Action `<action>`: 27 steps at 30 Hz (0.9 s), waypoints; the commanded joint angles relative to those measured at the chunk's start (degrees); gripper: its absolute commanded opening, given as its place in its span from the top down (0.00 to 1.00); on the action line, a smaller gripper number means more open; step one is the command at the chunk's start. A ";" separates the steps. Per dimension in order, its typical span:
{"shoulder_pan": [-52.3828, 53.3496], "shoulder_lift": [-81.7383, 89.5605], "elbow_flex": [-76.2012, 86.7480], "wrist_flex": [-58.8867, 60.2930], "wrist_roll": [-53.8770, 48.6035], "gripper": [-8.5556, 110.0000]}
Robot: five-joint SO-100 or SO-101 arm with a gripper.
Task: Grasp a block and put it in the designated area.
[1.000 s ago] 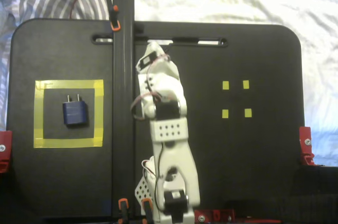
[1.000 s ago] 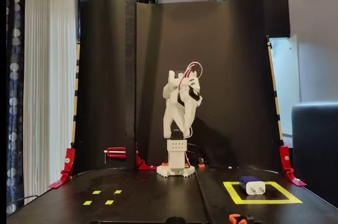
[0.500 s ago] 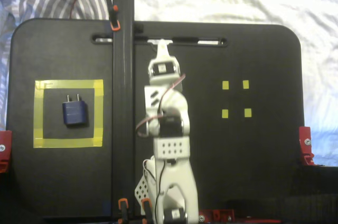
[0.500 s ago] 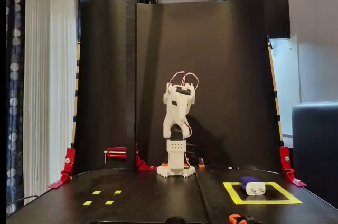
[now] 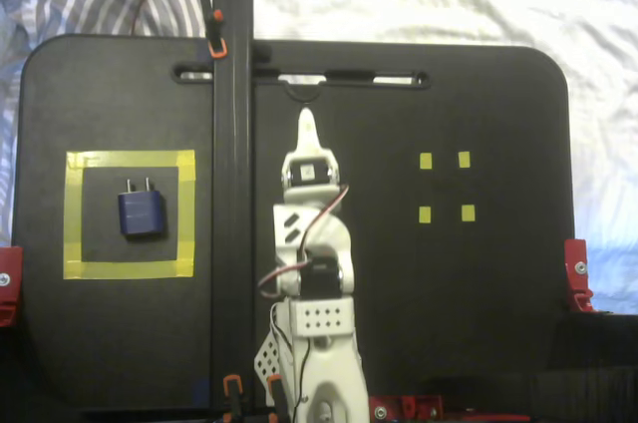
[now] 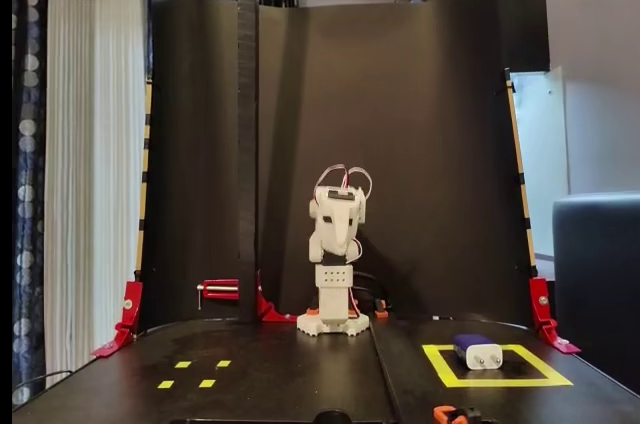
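The gripper (image 5: 306, 119) is pressed together to a point, holding nothing, well apart from the block (image 5: 143, 211). The block lies inside the designated area (image 5: 130, 161) on the black surface (image 5: 478, 283). Compared with a second ago, the arm has straightened and folded lower over its base; the block has not moved. Only a fixed view shows the block's pale pronged face (image 6: 477, 351) and the curtain (image 6: 95, 144).
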 commanded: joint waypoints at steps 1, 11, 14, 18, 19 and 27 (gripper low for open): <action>-0.35 4.39 2.90 -0.88 0.53 0.93; -0.62 15.21 15.21 -3.60 0.09 0.93; -0.35 16.08 16.88 -4.22 0.09 0.93; -0.18 17.14 16.88 -1.85 0.09 0.93; -0.18 18.19 16.88 -0.18 0.00 0.93; 0.18 18.98 16.88 5.19 0.00 0.93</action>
